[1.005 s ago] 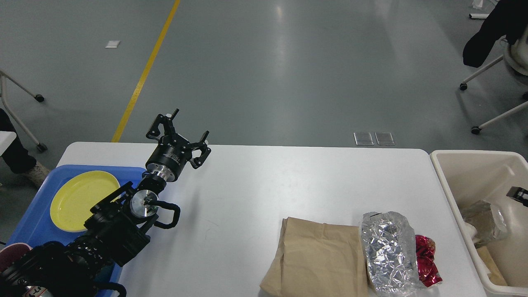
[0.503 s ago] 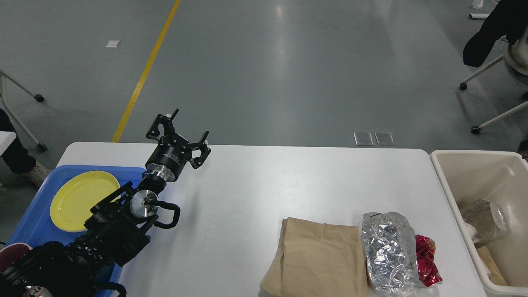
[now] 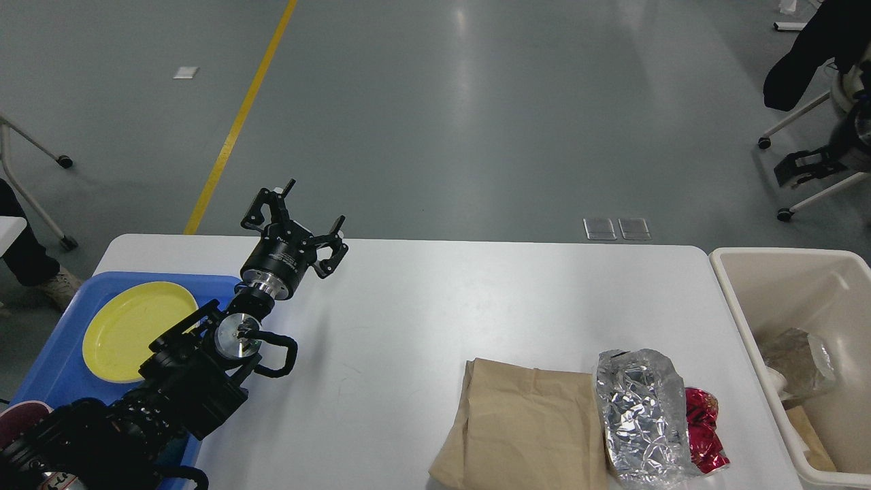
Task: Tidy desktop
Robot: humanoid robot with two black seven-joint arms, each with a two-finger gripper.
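Observation:
The white desktop [image 3: 422, 299] fills the lower view. On its near right lie a flat brown paper bag [image 3: 524, 429], a crumpled silver foil bag [image 3: 639, 415] and a red foil wrapper [image 3: 704, 429], all touching side by side. My left gripper [image 3: 315, 203] is open and empty, held above the desktop's far left edge, next to the blue tray [image 3: 47, 367]. My right gripper [image 3: 799, 168] shows small, dark and blurred at the far right, high above the beige bin [image 3: 738, 299]; its fingers cannot be told apart.
The blue tray holds a yellow plate [image 3: 129, 327] and a dark red cup [image 3: 17, 416] at the bottom left corner. The beige bin beside the desktop's right end holds crumpled wrappers [image 3: 796, 364]. Wheeled chairs stand on the grey floor at the far right and left.
My right gripper has risen from just over the beige bin at the right edge to high in the upper right. My left arm and the things on the desktop have not moved.

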